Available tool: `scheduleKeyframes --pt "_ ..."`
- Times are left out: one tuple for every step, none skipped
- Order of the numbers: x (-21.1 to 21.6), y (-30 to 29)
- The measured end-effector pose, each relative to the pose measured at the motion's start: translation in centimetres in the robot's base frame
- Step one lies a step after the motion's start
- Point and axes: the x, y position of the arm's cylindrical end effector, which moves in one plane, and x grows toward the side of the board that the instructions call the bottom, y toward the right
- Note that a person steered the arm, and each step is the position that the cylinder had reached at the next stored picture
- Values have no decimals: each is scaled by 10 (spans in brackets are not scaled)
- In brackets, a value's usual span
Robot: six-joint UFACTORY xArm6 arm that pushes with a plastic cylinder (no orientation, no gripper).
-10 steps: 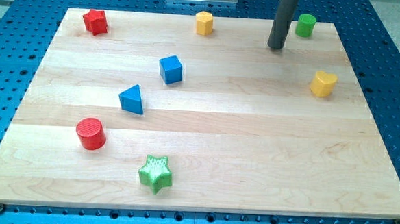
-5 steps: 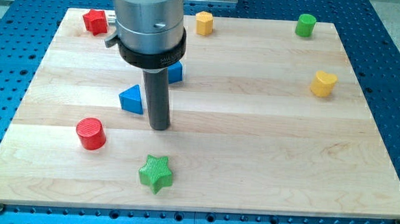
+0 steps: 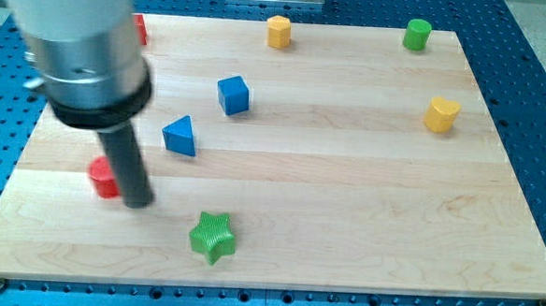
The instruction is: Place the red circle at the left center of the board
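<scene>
The red circle (image 3: 103, 177) lies at the lower left of the wooden board (image 3: 346, 194), partly hidden behind my rod. My tip (image 3: 138, 202) rests on the board at the circle's right side, touching or nearly touching it. The arm's grey body covers the upper left of the board. The blue triangle (image 3: 180, 135) is up and to the right of my tip. The green star (image 3: 213, 237) is to the lower right of my tip.
A blue cube (image 3: 233, 95) sits above the triangle. A red block (image 3: 140, 29) shows partly behind the arm at the top left. A yellow hexagon block (image 3: 277, 30) and a green cylinder (image 3: 416, 34) lie along the top edge. A yellow heart-like block (image 3: 441, 114) is at the right.
My tip moved from the top right to the board's middle, then left and down to the red circle's right side. The red circle has shifted slightly left.
</scene>
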Motion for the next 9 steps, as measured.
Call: scheduleKeyframes --pt "4 -33" --pt "21 -74" --pt "-45 -66" --pt "-77 -63" --pt "-63 -2" --pt "-115 1" --pt "-113 -33" --pt "-108 -56" --pt "-108 -56"
